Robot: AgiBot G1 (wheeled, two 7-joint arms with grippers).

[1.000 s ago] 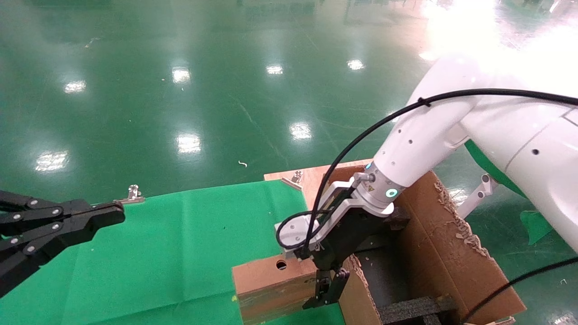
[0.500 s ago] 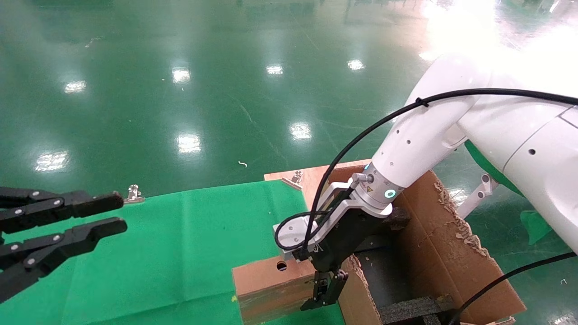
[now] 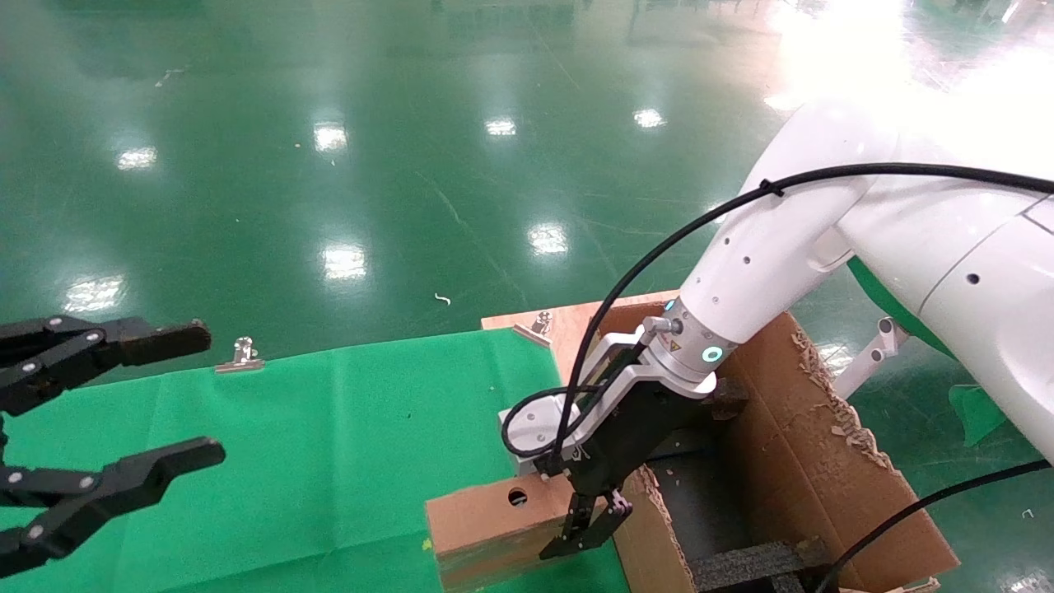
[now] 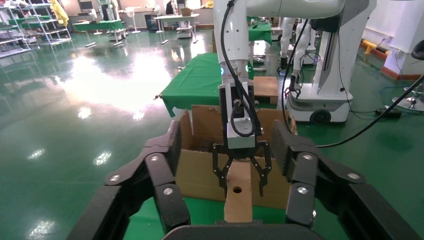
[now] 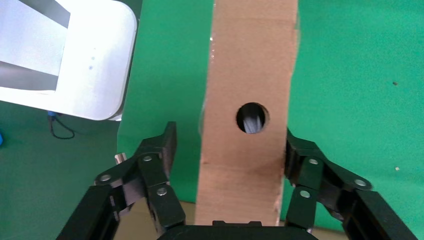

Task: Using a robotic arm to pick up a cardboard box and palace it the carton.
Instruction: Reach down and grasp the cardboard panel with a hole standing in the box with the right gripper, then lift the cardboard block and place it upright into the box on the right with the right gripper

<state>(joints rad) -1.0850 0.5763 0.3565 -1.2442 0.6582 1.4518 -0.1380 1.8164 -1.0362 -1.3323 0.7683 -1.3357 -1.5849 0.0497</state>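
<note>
The small brown cardboard box [image 3: 482, 531] with a round hole lies on the green cloth, against the carton's [image 3: 823, 461] near wall. My right gripper [image 3: 580, 531], on the white arm, is open and straddles the box's end nearest the carton. In the right wrist view [image 5: 227, 150] one finger [image 5: 295, 157] touches the box [image 5: 245, 75] and the other stands apart from it. My left gripper [image 3: 206, 391] is about half open and empty over the cloth's left side. The left wrist view shows it [image 4: 226, 142] facing the box [image 4: 239, 200] and carton [image 4: 200, 175].
A green cloth [image 3: 329, 445] covers the table. A wooden board [image 3: 576, 317] lies behind the carton. Metal clips [image 3: 240, 356] [image 3: 539, 323] hold the cloth's far edge. Black foam inserts [image 3: 741, 564] sit inside the carton, whose flaps are ragged. A shiny green floor lies beyond.
My left gripper has opened from shut to about half open. My right gripper has sunk slightly lower around the box's end.
</note>
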